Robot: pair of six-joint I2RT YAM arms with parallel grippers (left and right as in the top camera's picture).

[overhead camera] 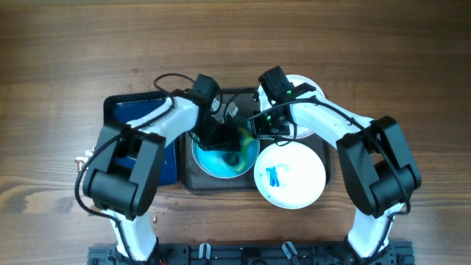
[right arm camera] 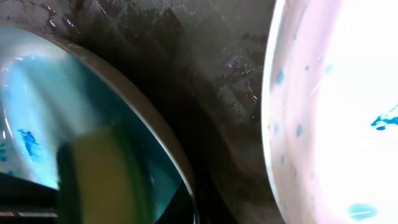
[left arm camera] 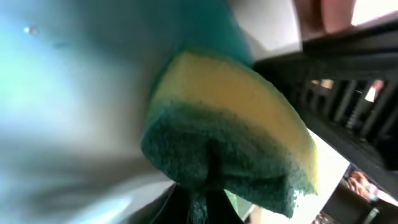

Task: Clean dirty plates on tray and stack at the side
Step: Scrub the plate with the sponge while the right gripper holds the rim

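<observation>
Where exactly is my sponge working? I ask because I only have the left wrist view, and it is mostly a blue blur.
Observer: The sponge in the left gripper is on the blue-washed plate, which lies in the grey tray.
Operator: Any other plates?
Observer: A smeared plate lies at the tray's front right, reaching past its front edge.
Operator: A third?
Observer: A white plate peeks out behind the right arm; its middle is hidden.
</observation>
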